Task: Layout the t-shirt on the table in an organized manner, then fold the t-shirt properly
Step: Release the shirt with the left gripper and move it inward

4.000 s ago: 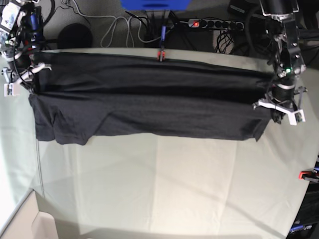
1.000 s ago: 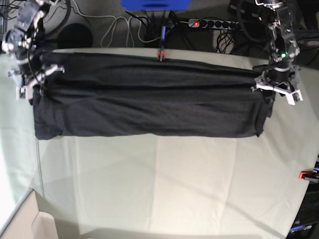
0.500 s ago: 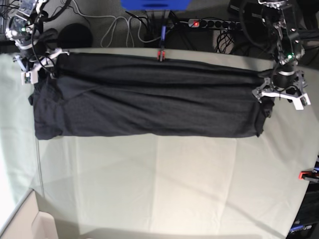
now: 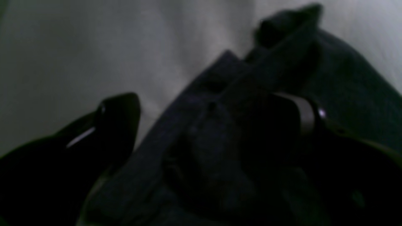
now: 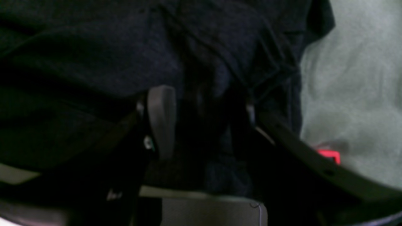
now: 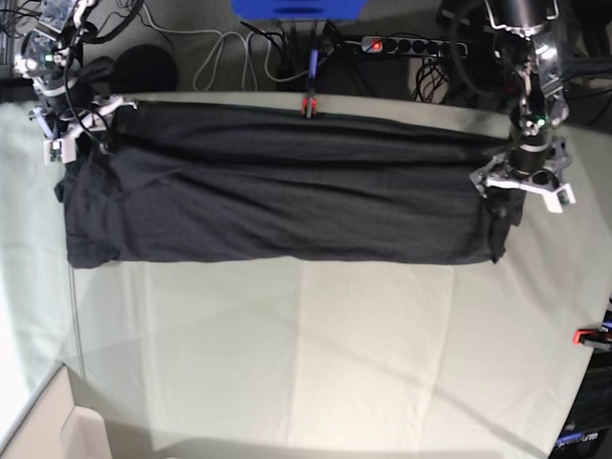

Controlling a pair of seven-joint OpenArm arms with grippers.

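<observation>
Your left claw (image 6: 521, 182) stands with its jaws spread wide over the t-shirt (image 6: 287, 196) end near the table's (image 6: 335, 363) right edge, gripping nothing. Your right claw (image 6: 81, 124) sits at the far left corner, jaws parted above dark fabric. Folded into a long band, that t-shirt lies along the far edge, just below a red clamp (image 6: 308, 103).

A black power strip (image 6: 413, 45) with a lit red switch lies behind among tangled cables (image 6: 229, 48), beside a blue box (image 6: 297, 9).
</observation>
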